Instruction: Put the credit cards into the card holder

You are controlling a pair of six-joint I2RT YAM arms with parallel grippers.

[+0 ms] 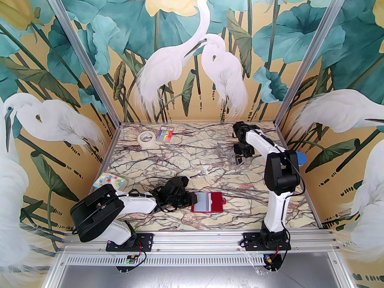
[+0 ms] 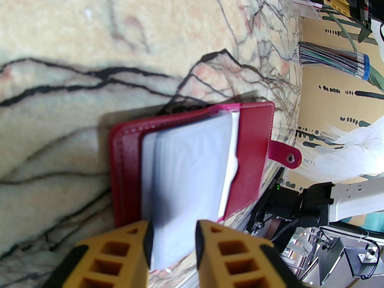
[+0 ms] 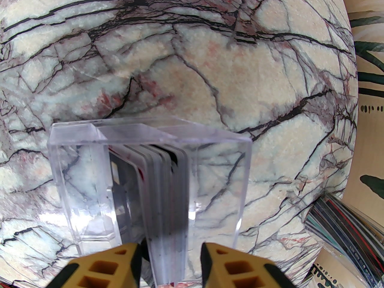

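**Top external.** The card holder lies open and flat on the marbled table, near the front edge and between the two arm bases. The left gripper lies low at its left edge, over the pale inner leaves. The right gripper reaches to the far right part of the table, at a clear case. A tape roll and a rainbow-striped packet lie just beside each other at the far edge, well apart from both grippers.

**Left wrist.** The card holder is dark red and spread open, with its snap tab pointing away from the fold. The left gripper has its two yellow fingers parted over the near edge of the pale inner leaves.

**Right wrist.** The credit cards, grey and black with a sliver of red, stand on edge as a packed stack inside the clear case, which rests on the table. The right gripper straddles the near end of the stack with its jaws parted. A narrow gap shows on each side, so nothing is gripped.
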